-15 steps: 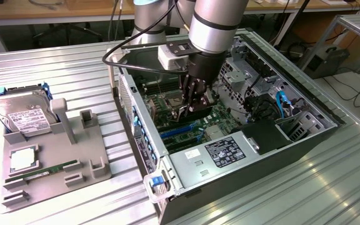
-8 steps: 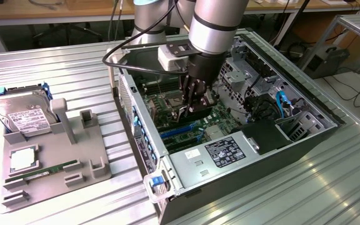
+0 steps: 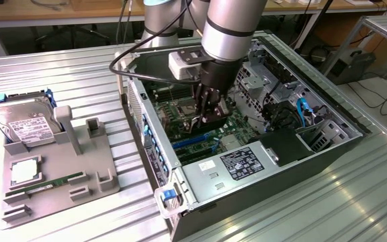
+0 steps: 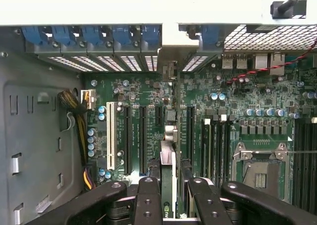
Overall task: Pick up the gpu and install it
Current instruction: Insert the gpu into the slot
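The silver robot arm reaches down into the open grey computer case, which lies on its side on the ribbed metal surface. Its black multi-fingered hand hangs low over the green motherboard, and its fingers pinch the gpu, a slim card seen edge-on with a silver metal end bracket and a green circuit board. In the wrist view the card stands on edge between the fingers, in line with the row of long black expansion slots and beside the one white slot; whether it already sits in a slot cannot be told. Its bracket end points toward the case's rear wall with the blue slot latches.

Further along the board are the empty processor socket with its metal frame and the black memory slots. In the case corner nearest the exterior camera lies the grey power supply with a black label.

On the exterior view's left, well apart from the case, a grey parts holder carries a silver hard drive with a white label, a square silver processor chip and a narrow green memory stick.
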Tool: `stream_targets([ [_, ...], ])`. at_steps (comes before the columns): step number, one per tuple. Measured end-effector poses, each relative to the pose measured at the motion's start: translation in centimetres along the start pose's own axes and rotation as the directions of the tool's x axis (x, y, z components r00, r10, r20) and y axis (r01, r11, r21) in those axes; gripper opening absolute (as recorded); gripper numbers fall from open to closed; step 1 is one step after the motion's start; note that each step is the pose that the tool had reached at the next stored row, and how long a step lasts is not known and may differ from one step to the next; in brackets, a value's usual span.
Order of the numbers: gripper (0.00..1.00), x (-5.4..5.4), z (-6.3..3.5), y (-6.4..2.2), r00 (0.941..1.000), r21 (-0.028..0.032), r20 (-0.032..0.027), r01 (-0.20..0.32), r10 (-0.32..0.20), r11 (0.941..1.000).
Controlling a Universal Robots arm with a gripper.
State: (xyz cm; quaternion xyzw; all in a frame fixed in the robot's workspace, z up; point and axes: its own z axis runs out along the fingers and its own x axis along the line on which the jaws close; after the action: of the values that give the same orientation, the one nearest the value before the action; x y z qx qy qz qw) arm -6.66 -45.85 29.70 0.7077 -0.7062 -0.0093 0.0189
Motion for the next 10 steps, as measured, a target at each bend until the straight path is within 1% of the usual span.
stream_targets([
  [4,0.26,0.00,0.69,0.03,1.0000,0.0003,0.0000,0.000,0.000,1.0000],
  [10,0.26,-0.07,0.96,0.02,1.0000,0.0003,0.0001,-0.003,0.003,1.0000],
])
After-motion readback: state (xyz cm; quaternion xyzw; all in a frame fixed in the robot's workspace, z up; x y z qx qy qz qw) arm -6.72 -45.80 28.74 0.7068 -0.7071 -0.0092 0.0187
